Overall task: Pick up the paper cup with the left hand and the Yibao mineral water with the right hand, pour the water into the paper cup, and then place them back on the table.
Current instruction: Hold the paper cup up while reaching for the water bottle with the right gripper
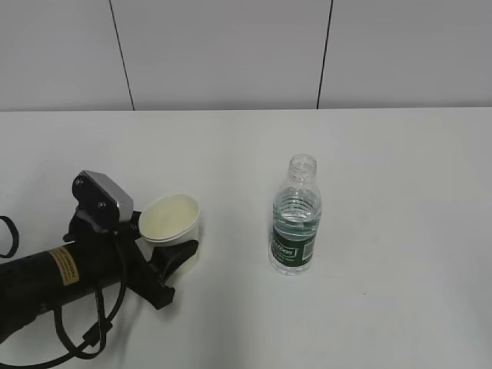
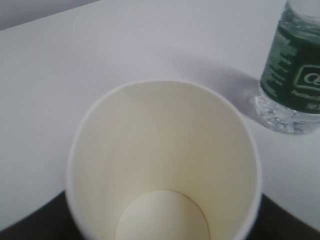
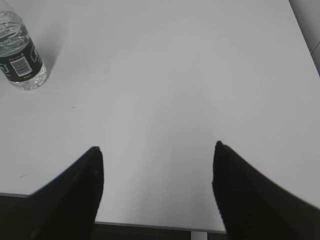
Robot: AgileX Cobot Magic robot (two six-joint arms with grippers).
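The white paper cup (image 1: 171, 219) sits between the black fingers of my left gripper (image 1: 171, 244), tilted a little, at the left of the table (image 1: 384, 154). In the left wrist view the cup (image 2: 165, 165) fills the frame, cream inside and empty, with dark fingers at both lower corners. The Yibao bottle (image 1: 295, 219) stands upright and uncapped to the right of the cup, part full; it also shows in the left wrist view (image 2: 295, 75) and the right wrist view (image 3: 17, 50). My right gripper (image 3: 156, 148) is open and empty over the table's near edge, far from the bottle.
A grey panelled wall (image 1: 231, 46) runs behind the table's far edge. The table's near edge (image 3: 150, 225) lies just under my right gripper. My right arm does not show in the exterior view.
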